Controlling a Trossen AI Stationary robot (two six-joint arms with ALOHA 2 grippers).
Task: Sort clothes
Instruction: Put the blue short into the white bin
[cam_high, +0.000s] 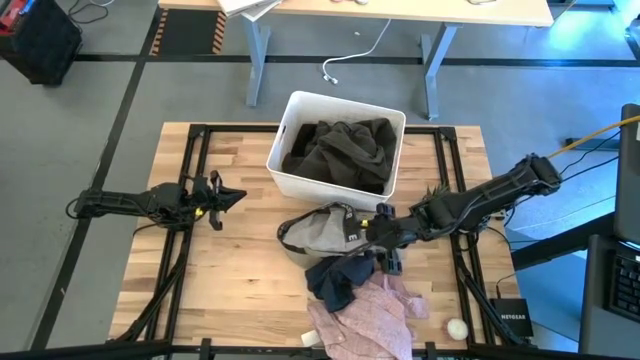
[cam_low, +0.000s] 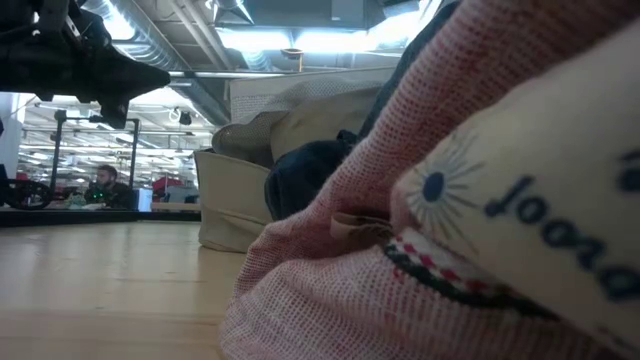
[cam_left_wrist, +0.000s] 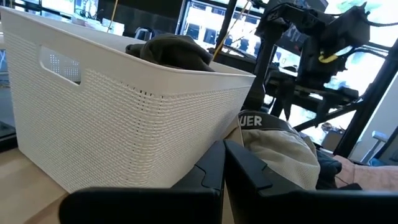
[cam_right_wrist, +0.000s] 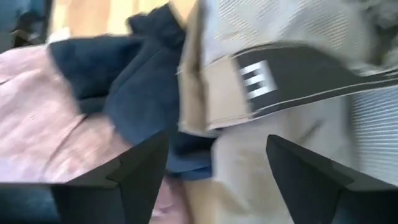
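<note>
The white bin (cam_high: 290, 175) stands at the table's far middle with a dark olive garment (cam_high: 340, 148) in it. In front of the bin lies a grey-beige garment (cam_high: 318, 232) with a black waistband (cam_right_wrist: 298, 74). A navy garment (cam_high: 340, 282) lies nearer, partly on a pale pink one (cam_high: 368, 318). My right gripper (cam_right_wrist: 217, 168) is open and points slanting down above the place where the grey-beige and navy garments meet (cam_high: 385, 245). My left gripper (cam_high: 232, 196) waits at the left, shut and level, pointing at the bin (cam_left_wrist: 124, 124).
A small white round thing (cam_high: 457, 327) and a black box (cam_high: 511, 320) lie at the table's near right corner. Bare wood (cam_high: 230, 270) stretches left of the garments. In the low view the pink garment (cam_low: 400, 260) fills the foreground.
</note>
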